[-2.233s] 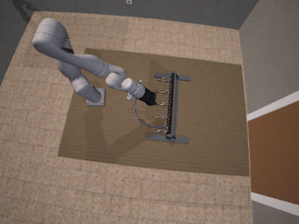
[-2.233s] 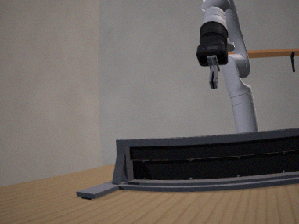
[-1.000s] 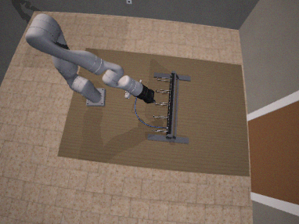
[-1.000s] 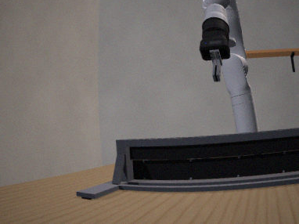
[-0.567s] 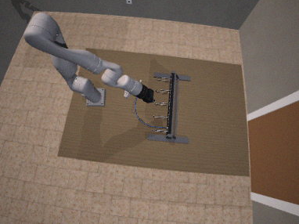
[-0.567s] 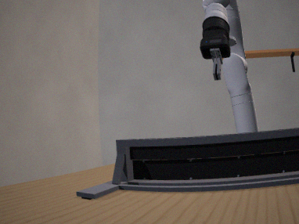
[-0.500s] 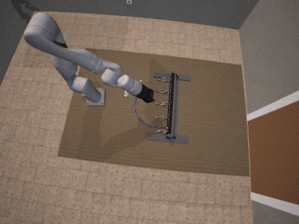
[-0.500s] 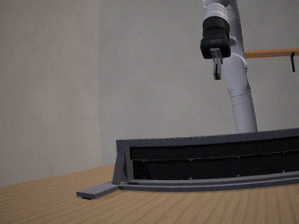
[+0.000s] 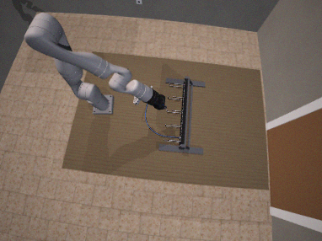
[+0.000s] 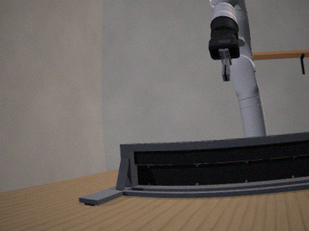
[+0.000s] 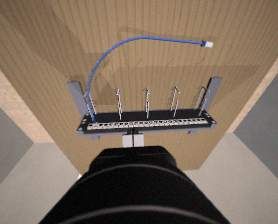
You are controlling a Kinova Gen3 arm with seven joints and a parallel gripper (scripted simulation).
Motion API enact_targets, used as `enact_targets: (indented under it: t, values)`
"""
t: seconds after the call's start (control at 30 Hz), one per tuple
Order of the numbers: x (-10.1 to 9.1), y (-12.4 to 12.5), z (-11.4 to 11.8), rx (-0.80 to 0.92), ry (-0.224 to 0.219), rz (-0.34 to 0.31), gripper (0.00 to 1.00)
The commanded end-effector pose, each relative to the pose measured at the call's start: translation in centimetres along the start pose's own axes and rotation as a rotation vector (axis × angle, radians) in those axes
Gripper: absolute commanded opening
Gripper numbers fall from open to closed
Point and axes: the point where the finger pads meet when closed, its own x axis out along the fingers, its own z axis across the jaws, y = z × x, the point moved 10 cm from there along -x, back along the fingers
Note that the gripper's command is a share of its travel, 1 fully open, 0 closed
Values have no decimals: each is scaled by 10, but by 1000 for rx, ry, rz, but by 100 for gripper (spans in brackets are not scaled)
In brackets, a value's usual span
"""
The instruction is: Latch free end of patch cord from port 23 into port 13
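Now, jaws: pressed together on nothing, hanging high above the rack; gripper [image 10: 226, 69] seen from the exterior view as two thin fingers side by side, pointing down.
Arm: grey, bent over from its base plate [image 9: 110, 98] at the surface's edge, wrist tipped toward the rack.
Rack: dark frame [image 9: 188, 109] standing upright on two flat feet, one foot [image 10: 98, 196] showing at the near corner in the exterior view.
Panel: a row of white number plates [image 11: 145, 124] along its front; numbers too small to read.
Patch cord: blue [image 11: 107, 56], one end plugged in near one end of the panel, arching away over the surface.
Free end: white plug [image 11: 208, 44] lying on the surface [image 9: 228, 152], on the arm's side of the panel, well apart from the jaws.
Cable guides: five short grey wire hooks rising from the panel.
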Motion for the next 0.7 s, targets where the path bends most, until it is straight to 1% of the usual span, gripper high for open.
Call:
enact_targets:
  t: [0.0, 0.43, 0.67]
  values:
    - [0, -1, 2, -4, -3, -2, 0]
    - [-1, -1, 2, -4, -3, -2, 0]
    - [-1, -1, -2, -4, -3, -2, 0]
